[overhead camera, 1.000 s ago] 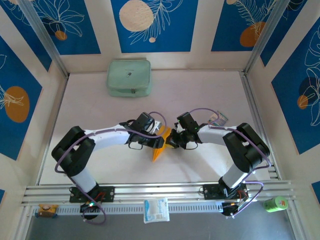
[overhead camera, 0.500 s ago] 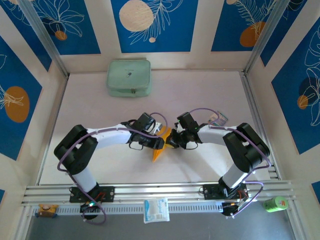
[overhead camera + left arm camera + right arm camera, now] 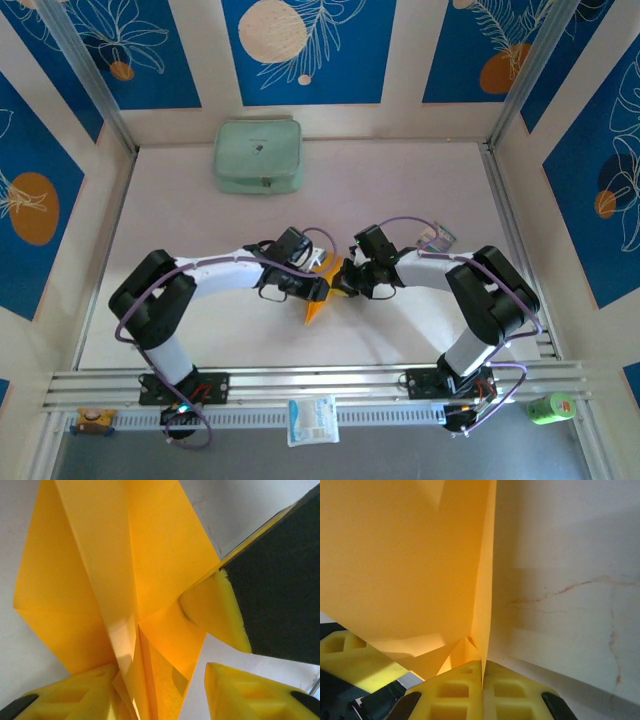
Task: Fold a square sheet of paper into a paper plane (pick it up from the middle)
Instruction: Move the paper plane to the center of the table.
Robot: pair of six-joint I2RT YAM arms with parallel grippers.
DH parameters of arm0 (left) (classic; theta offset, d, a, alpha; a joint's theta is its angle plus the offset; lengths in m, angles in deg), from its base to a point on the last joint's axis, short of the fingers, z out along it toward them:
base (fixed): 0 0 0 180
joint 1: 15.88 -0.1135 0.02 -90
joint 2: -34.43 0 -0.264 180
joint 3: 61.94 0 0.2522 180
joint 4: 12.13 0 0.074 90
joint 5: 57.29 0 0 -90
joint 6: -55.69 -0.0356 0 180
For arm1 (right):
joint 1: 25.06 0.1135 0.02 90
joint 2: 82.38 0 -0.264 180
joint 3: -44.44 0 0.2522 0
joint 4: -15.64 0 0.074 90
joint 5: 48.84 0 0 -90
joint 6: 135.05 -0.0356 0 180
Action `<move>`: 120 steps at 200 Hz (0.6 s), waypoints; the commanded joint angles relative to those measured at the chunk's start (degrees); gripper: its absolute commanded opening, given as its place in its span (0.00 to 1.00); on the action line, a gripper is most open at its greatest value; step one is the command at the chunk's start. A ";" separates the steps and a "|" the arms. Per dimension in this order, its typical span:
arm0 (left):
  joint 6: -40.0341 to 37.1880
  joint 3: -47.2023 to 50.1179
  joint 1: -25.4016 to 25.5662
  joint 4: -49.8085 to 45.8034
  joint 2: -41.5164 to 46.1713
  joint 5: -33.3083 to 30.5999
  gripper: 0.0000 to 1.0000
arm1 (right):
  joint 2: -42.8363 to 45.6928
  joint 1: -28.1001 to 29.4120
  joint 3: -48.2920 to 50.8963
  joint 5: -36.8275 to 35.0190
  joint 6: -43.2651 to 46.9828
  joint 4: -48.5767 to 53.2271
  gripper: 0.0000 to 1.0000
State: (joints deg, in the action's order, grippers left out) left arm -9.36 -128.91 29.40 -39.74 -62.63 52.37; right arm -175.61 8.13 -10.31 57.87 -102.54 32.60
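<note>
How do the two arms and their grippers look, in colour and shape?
The left arm and the right arm each have white links between bulky black joints. A thin purple cable loops along each. The fingers are bright yellow wedges with hollow moulded cells, set on black mounts.

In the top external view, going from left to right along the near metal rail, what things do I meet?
Small orange-and-blue object → left arm's black base → white-and-blue flat packet → right arm's black base → green cylindrical container.
</note>
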 commanded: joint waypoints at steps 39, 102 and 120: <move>-1.53 -2.40 1.55 -3.41 -1.89 -3.26 0.45 | 0.59 -0.23 0.74 1.33 -0.60 -0.42 0.01; -2.01 -3.82 1.90 -4.42 -3.22 -5.25 0.30 | 0.62 -0.27 0.65 1.40 -0.52 -0.34 0.01; -2.01 -4.08 2.06 -4.44 -3.49 -5.08 0.30 | 0.63 -0.23 0.60 1.40 -0.52 -0.32 0.01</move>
State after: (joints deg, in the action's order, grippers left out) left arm -10.70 -131.36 30.82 -42.43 -65.03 48.19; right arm -175.61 8.13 -10.14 57.89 -102.57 31.97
